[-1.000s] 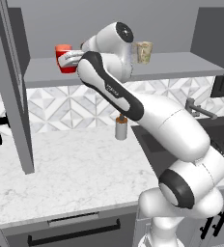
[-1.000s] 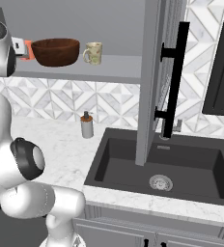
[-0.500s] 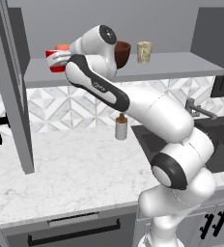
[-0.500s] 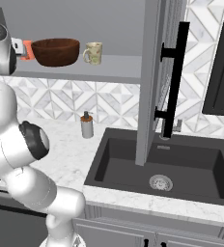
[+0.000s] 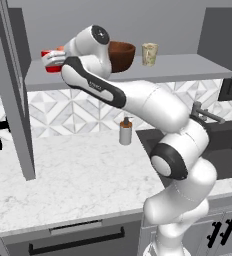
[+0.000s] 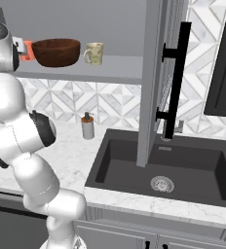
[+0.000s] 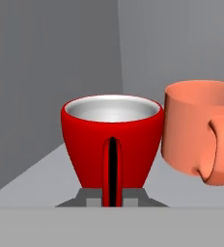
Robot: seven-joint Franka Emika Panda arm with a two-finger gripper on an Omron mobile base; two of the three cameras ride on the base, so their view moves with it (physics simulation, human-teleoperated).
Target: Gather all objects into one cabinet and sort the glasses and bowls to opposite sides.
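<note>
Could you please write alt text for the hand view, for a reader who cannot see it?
A red cup stands upright on the grey shelf, its handle facing the camera between the gripper's fingertips. An orange cup sits close beside it at right, its handle also toward the camera.

Red cup [image 7: 112, 144]: glossy, pale inside, upright on the cabinet [image 5: 188, 67] shelf's left end, handle facing the hand view. Orange cup [image 7: 198, 130] just beside it. Brown wooden bowl [image 6: 56, 51] mid-shelf, upright. Beige patterned cup [image 6: 94, 53] right of bowl.
</note>
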